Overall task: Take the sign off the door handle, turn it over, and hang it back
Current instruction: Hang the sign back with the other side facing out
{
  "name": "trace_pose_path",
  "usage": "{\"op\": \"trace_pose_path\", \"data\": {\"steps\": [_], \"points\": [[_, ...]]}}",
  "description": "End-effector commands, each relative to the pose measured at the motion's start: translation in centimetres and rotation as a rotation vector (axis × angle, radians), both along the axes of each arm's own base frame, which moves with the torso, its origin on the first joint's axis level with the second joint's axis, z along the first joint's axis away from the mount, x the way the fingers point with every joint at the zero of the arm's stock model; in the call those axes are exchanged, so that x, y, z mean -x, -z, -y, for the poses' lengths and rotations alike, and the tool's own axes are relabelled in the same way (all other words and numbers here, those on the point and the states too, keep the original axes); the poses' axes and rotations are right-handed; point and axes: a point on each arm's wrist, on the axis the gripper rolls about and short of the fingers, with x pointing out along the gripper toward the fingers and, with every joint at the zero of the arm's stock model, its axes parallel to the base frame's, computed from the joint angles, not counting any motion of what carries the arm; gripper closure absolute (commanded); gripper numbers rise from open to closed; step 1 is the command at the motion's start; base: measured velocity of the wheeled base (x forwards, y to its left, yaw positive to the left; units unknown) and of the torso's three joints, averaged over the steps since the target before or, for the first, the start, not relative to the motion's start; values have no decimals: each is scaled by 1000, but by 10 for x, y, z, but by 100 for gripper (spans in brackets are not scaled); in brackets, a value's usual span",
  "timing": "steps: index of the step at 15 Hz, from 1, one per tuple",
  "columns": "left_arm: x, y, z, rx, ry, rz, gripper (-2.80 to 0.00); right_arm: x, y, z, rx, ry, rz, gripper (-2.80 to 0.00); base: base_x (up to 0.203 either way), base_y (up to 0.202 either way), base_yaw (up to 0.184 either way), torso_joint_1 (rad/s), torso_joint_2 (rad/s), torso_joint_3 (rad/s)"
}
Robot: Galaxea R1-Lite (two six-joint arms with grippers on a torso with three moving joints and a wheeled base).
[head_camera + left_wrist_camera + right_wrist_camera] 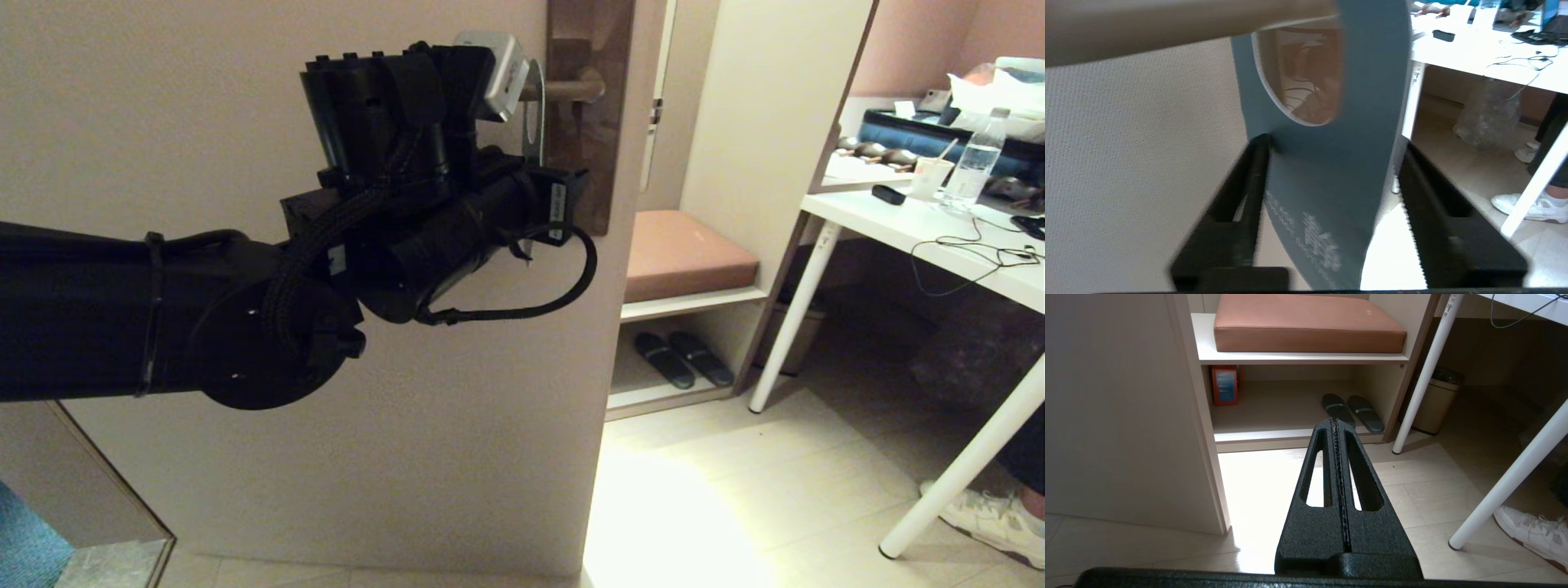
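Observation:
The sign (1331, 163) hangs by its round hole on the door handle (571, 88), a lever on a dark brown backplate (589, 163). In the head view the sign (535, 114) shows almost edge-on. In the left wrist view its slate-blue face with pale lettering faces the camera, and the handle (1188, 24) crosses above as a blurred bar. My left gripper (1335, 143) is open, with one finger on each side of the sign below the hole. One finger (1257, 163) meets the sign's edge and the other (1421, 188) is at the opposite edge. My right gripper (1336, 421) is shut and empty, well above the floor.
The door (408, 457) fills the left. Past its edge is a shelf unit with a brown cushion (686, 253) and slippers (682, 358). A white table (922, 237) with a bottle, a cup and cables stands at the right, with a person's shoe (988, 518) beside its leg.

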Motion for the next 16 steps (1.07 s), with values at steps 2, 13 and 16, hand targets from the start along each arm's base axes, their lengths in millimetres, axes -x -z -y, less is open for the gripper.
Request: {"op": "trace_pose_path", "data": {"steps": [2,13,16], "points": [[8,-6,-2,13,10,10,-280,0,0,0,0,0,1,0,0,0,0,0,0,0],[57,-22,-45,32,24,33,-280,0,0,0,0,-1,1,0,0,0,0,0,0,0],[69,-20,-57,27,24,29,-280,0,0,0,0,0,1,0,0,0,0,0,0,0]]}}
